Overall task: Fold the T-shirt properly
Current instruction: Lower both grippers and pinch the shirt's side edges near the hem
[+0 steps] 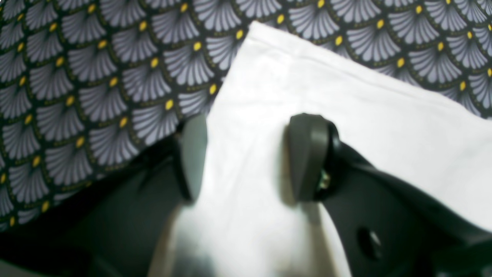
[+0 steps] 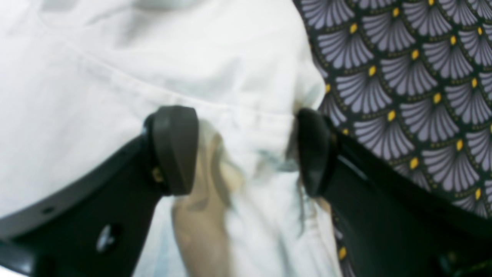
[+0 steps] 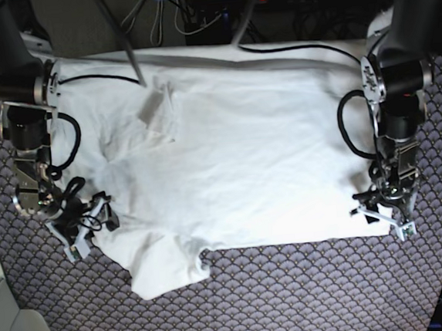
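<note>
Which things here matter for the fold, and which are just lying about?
For the job:
- T-shirt, spread out
- left hand, open over a corner of it
- right hand, open astride its edge

Just about:
- patterned table cover
- cables behind the table

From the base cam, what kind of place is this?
Likely a lab robot workstation: two arms at a table draped in fan-patterned cloth, a white T-shirt spread on it, loose cables and equipment behind.

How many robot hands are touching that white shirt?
2. The right hand is at the T-shirt's edge on the base view's left; the left hand is at its corner on the right. Both look open around cloth.
</note>
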You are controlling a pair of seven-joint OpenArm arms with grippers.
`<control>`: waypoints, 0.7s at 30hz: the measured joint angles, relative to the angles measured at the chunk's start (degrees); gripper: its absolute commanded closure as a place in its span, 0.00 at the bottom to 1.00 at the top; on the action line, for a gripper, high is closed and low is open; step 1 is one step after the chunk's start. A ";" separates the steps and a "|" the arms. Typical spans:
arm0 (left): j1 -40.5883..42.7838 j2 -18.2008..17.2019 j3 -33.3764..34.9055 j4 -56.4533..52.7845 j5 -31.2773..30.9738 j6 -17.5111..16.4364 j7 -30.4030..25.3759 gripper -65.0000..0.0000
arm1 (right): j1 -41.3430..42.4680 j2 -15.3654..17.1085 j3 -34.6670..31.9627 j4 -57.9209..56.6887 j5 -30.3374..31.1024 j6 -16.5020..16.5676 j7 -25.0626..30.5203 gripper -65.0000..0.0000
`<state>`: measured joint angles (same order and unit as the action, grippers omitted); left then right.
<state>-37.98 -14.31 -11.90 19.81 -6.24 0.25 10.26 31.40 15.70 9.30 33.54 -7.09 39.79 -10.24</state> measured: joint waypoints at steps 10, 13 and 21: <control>-0.81 -0.26 0.07 -3.72 0.02 -0.28 -2.38 0.76 | 0.00 0.00 0.00 0.00 0.00 0.00 0.00 0.37; -0.81 -0.26 0.07 -3.72 -0.13 -0.26 -2.43 0.99 | 0.00 0.00 0.00 0.00 0.00 0.00 0.00 0.37; -0.81 -0.26 -0.04 -3.28 -0.20 -0.24 -1.62 0.99 | 0.00 0.00 0.00 0.00 0.00 0.00 0.00 0.37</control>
<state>-38.79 -14.57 -11.94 16.53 -6.44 0.01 8.64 31.40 15.70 9.30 33.54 -7.09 39.79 -10.24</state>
